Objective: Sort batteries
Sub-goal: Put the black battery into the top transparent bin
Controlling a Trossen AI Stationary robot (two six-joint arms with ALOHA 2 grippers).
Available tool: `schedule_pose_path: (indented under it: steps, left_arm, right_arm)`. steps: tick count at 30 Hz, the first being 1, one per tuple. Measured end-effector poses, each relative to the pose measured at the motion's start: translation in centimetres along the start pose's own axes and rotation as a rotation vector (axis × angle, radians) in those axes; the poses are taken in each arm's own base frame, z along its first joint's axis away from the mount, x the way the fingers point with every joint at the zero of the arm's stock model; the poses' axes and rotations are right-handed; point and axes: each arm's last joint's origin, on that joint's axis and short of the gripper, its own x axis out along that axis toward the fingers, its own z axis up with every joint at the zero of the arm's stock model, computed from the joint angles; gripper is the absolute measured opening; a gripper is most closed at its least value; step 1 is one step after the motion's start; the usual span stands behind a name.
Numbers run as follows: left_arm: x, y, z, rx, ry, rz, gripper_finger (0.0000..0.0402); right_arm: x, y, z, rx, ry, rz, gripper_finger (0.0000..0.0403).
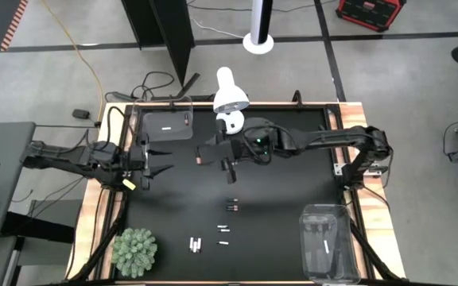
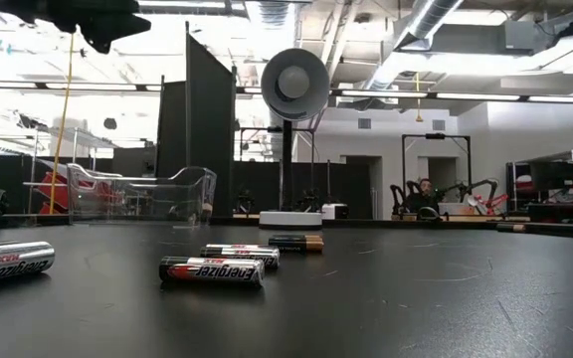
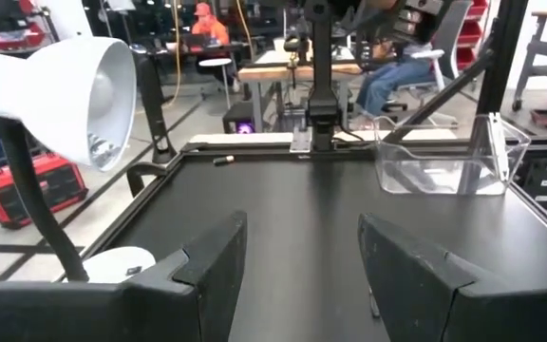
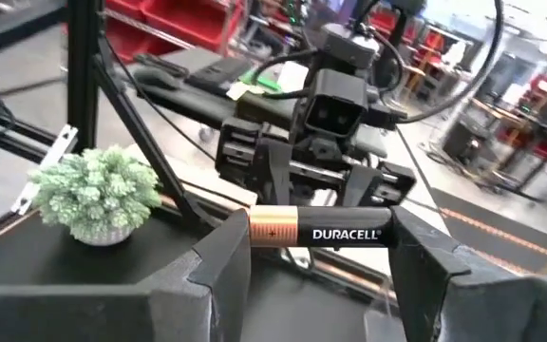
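Note:
My right gripper (image 1: 211, 156) is over the middle of the table, shut on a black and copper Duracell battery (image 4: 316, 233). My left gripper (image 1: 154, 163) hangs open near the table's left edge, facing inward, and shows beyond the battery in the right wrist view (image 4: 335, 166). Several loose batteries lie on their sides on the black mat: a dark pair (image 1: 230, 205), white ones (image 1: 223, 230) and more (image 1: 195, 244). The low view shows Energizer cells (image 2: 212, 270) and a copper-ended one (image 2: 296, 241). My right gripper pinches the Duracell battery lengthwise between its two fingers. The copper end (image 4: 272, 230) meets one finger and the black end (image 4: 376, 234) the other. The fingers reach level toward the table's left side. The battery lies level, lifted clear of the mat.
A clear bin (image 1: 165, 125) stands at the far left corner and another (image 1: 324, 242) at the near right corner, with a white cell inside. A white lamp (image 1: 230, 99) stands at the far edge and a small green plant (image 1: 135, 252) at the near left corner.

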Motion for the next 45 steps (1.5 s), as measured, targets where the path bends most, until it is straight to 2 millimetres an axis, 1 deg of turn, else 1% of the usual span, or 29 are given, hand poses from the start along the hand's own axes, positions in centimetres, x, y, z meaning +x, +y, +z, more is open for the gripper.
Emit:
schedule_pose_path:
  steps: [6,12,15,17,21,28,30,33,37,45]
  left_arm:
    - [-0.3,0.1,-0.3,0.003,0.01,0.001,0.0198]
    - [-0.3,0.1,-0.3,0.01,0.011,0.001,0.0198]
    - [-0.3,0.1,-0.3,0.068,0.014,0.002,0.0198]
    - [-0.1,0.1,-0.3,0.142,0.023,0.019,0.0198]
    - [0.0,0.3,-0.3,0.378,0.038,0.089,0.0198]
    - [1.3,-0.6,0.7,0.826,-0.045,0.071,0.0198]
    - [1.8,-0.9,1.0,0.896,-0.065,0.09,0.0198]
    - [2.6,-1.3,1.5,0.955,-0.095,0.142,0.0198]
    - [3.6,-1.9,2.0,1.055,-0.133,0.198,0.0187]
    - [5.7,-3.2,2.0,1.256,-0.165,0.239,0.0162]
  right_arm:
    - [1.4,-1.0,-1.4,0.028,-0.061,0.023,0.0201]
    - [1.7,-0.7,-1.5,0.051,-0.086,0.034,0.0201]
    - [1.9,-0.3,-1.4,0.051,-0.087,0.042,0.0201]
    - [1.9,-0.3,-1.4,0.055,-0.084,0.046,0.0201]
    - [1.9,-0.2,-1.5,0.073,-0.073,0.05,0.0201]
    - [1.8,-0.6,-1.7,0.094,-0.066,0.042,0.0201]
    - [1.8,-0.7,-1.8,0.109,-0.065,0.041,0.0201]
    - [1.8,-0.8,-1.9,0.134,-0.057,0.04,0.0201]
    - [1.8,-0.8,-2.0,0.148,-0.045,0.042,0.0201]
    - [1.8,-0.8,-2.0,0.185,-0.039,0.045,0.0201]
